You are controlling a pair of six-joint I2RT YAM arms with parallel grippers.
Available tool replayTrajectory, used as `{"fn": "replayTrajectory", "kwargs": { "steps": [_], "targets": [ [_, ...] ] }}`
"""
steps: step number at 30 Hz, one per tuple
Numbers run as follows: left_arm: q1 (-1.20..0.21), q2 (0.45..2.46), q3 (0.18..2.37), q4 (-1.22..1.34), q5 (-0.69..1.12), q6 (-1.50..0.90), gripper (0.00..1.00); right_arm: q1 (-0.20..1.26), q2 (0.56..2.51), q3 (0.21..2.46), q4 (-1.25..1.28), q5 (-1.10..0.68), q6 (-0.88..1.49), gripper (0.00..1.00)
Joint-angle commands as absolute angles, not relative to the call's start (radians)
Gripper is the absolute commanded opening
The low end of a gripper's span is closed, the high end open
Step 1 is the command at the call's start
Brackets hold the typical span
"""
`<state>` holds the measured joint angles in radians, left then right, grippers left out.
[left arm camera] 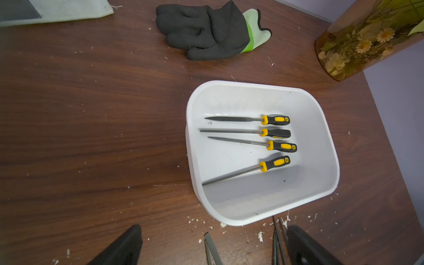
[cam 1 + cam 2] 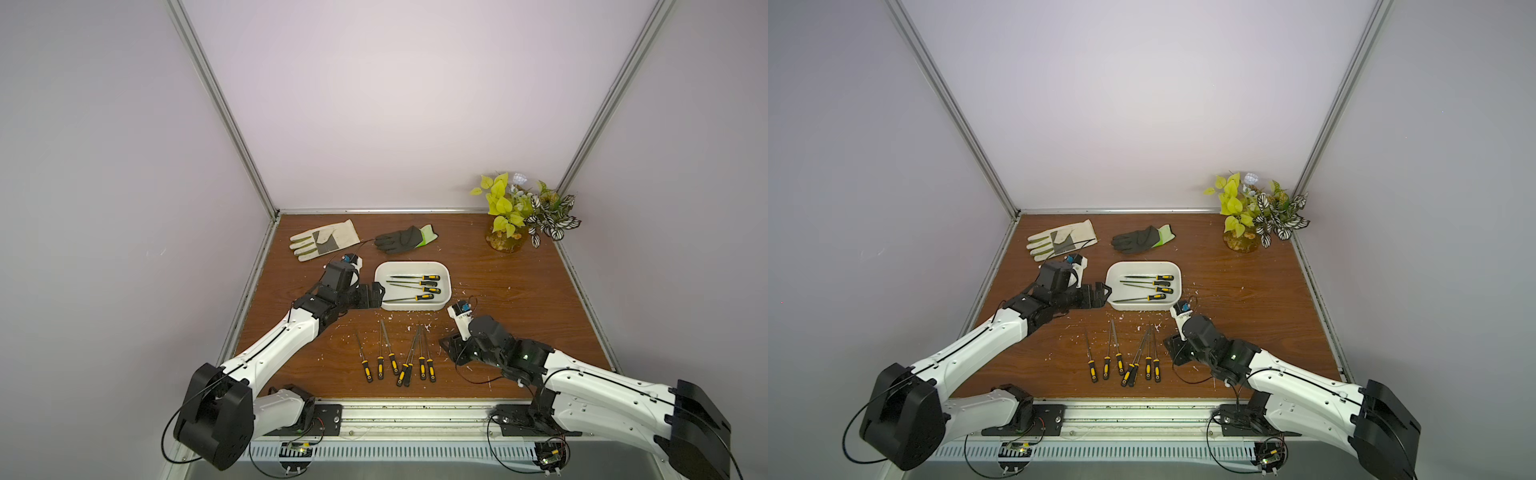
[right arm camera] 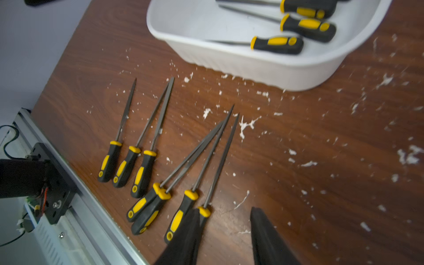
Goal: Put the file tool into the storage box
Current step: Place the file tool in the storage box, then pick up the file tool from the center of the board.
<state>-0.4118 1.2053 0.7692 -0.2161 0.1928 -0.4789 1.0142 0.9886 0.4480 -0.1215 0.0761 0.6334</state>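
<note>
The rail (image 2: 415,409) carrying both arm bases runs along the lower edge in both top views. Just beyond it, at lower centre, seven loose files (image 2: 380,368) lie on the bench (image 2: 519,291), handles toward the rail and tips toward the box. This layout probably keeps every handle reachable. Two of the seven cross.

The right end effector (image 3: 223,210) hovers over the rightmost file (image 3: 221,160), jaws apart and empty, apparently aligning on its handle.

At frame centre sits the storage box (image 1: 263,195), likely positioned within reach of both arms. It contains four stored files (image 1: 275,120), laid lengthwise, presumably so they lie flat. The left end effector (image 1: 214,227) stands just beside the box's left end, jaws wide and empty.

Farthest, near the bench's rear edge:
- one white glove (image 2: 324,241), left of centre
- one black glove (image 2: 403,239), at centre
- one plant (image 2: 519,212), at right
</note>
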Motion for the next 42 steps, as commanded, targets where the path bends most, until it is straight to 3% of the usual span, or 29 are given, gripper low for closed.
{"fn": "replayTrajectory", "kwargs": {
  "steps": [1,6,13,30,42],
  "targets": [
    [-0.401,1.176,0.799,-0.283,0.177,-0.418,1.0,1.105,1.034,0.45,-0.083,0.143,0.769,0.42],
    [-0.397,1.12,0.773,-0.27,0.14,-0.421,1.0,1.217,1.121,0.474,-0.105,0.194,0.829,0.44],
    [-0.395,1.126,0.757,-0.232,0.155,-0.45,1.0,1.282,1.226,0.551,-0.18,0.245,0.841,0.56],
    [-0.396,1.122,0.745,-0.23,0.187,-0.457,1.0,1.364,1.44,0.701,-0.406,0.399,0.888,0.52],
    [-0.395,1.123,0.746,-0.226,0.189,-0.456,1.0,1.365,1.365,0.624,-0.336,0.41,0.884,0.45]
  ]
}}
